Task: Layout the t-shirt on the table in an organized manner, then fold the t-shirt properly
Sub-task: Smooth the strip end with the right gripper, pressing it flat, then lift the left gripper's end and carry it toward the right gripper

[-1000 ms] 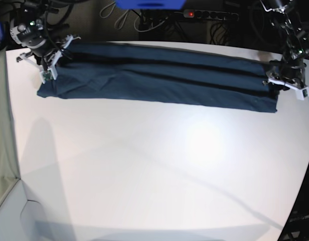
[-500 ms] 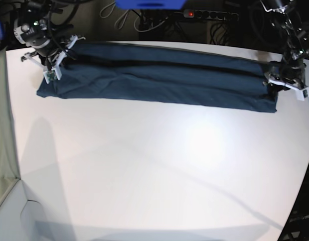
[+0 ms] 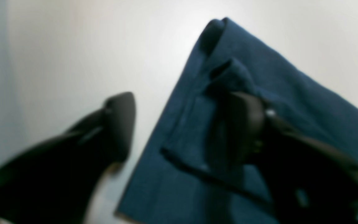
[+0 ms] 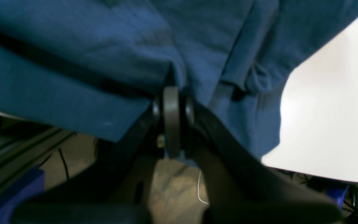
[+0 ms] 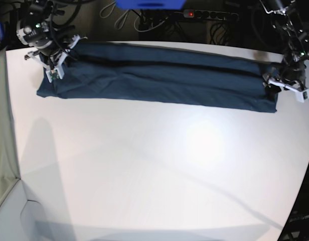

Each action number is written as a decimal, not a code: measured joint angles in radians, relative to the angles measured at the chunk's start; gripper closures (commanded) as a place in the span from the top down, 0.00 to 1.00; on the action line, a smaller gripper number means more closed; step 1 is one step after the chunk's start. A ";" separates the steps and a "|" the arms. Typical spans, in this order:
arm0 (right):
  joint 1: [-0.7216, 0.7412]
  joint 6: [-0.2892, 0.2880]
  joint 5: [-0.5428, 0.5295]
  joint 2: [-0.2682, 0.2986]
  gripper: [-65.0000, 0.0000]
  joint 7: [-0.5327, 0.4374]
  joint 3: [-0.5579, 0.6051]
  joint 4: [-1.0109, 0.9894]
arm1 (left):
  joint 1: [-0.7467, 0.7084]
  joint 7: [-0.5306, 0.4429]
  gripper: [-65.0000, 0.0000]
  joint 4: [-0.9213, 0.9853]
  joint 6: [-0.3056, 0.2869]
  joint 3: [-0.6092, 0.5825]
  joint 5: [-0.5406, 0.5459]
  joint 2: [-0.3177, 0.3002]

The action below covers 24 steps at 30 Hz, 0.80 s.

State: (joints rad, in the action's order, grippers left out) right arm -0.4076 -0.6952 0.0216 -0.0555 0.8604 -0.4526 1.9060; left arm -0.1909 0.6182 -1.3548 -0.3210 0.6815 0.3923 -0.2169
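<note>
While R fingers (image 4: 172, 121) pinch the t-shirt (image 5: 159, 75), L fingers (image 3: 247, 124) gape, seemingly touching cloth.

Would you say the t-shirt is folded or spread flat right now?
Folded: the t-shirt lies as a long narrow band across the table, with lengthwise creases and layered edges.

1 t-shirt (image 5: 159, 80), 1 table (image 5: 154, 170), 2 end effectors (image 5: 285, 85) (image 5: 56, 52)

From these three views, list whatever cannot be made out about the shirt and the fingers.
- Left wrist view: blurred; whether the right-hand finger touches the t-shirt is unclear.
- Right wrist view: shut fingers hide the pinched fold.
- Base view: both grippers too small; the t-shirt's far edge is dark against the background; neck label not visible.
</note>
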 measured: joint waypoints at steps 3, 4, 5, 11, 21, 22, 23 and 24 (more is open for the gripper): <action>0.002 0.000 0.000 0.000 0.00 0.000 0.000 0.000 | 0.001 -0.010 0.35 0.000 0.007 -0.044 0.002 -0.004; 0.003 0.000 0.000 0.000 0.00 0.000 0.000 0.000 | 0.001 -0.013 0.29 0.000 0.006 -0.058 0.002 -0.003; 0.003 0.000 0.000 0.000 0.00 0.000 0.000 0.000 | 0.002 -0.014 0.26 0.000 0.006 -0.062 0.006 -0.001; 0.027 0.000 -0.001 0.000 0.00 -0.006 0.000 -0.002 | 0.003 -0.036 0.22 0.014 0.005 -0.060 0.011 0.014; 0.095 0.000 -0.001 0.003 0.00 -0.016 -0.003 -0.101 | -0.005 0.041 0.00 -0.070 0.004 -0.058 -0.004 0.035; 0.103 0.000 -0.005 0.005 0.00 -0.024 -0.006 -0.117 | -0.012 0.056 0.00 -0.091 0.004 -0.062 -0.007 0.039; 0.108 0.000 -0.005 0.006 0.00 -0.035 -0.006 -0.129 | -0.016 0.060 0.00 -0.109 0.005 -0.061 -0.008 0.047; 0.114 0.000 -0.006 0.010 0.00 -0.038 -0.005 -0.134 | -0.019 0.060 0.00 -0.129 0.006 -0.060 -0.017 0.057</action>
State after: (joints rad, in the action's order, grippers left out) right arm -0.2932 -0.6949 0.0154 -0.0460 0.8223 -0.4580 1.7721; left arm -0.2096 0.6785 -1.4837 -0.3153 0.6212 0.3752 -0.1596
